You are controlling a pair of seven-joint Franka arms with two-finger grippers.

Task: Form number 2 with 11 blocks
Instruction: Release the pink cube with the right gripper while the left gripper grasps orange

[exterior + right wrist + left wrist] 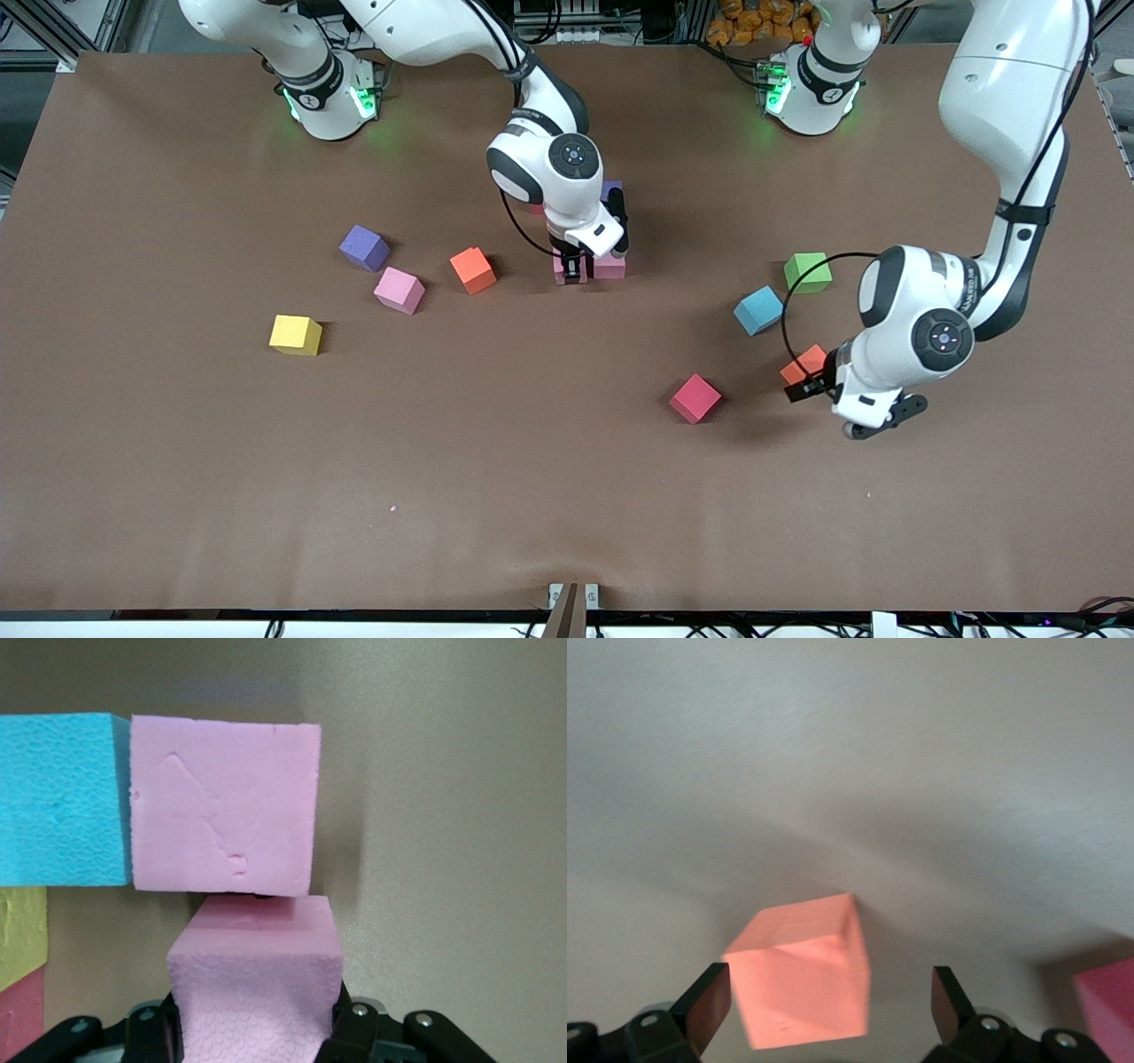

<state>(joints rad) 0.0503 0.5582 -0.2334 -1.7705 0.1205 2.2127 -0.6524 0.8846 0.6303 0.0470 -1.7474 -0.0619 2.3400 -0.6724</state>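
A brown table (266,496) carries scattered foam cubes. The right gripper (572,270) is down at the partly built number 2 (602,257) in the middle of the table, clamped on a pink block (255,992). In the right wrist view that block sits against another pink block (223,802), which touches a light blue block (62,797); slivers of a yellow block (22,935) and a red one (19,1014) show at the frame's edge. From the front camera most of the digit is hidden by the arm.

Toward the right arm's end lie a purple block (364,247), a third pink block (399,290), an orange block (472,269) and a yellow cube (295,335).

The left gripper (808,383) hangs with its fingers (709,1005) wide apart over a second orange block (802,979), not touching it. Near it lie a red cube (695,398), a light blue cube (758,310) and a green cube (807,271).
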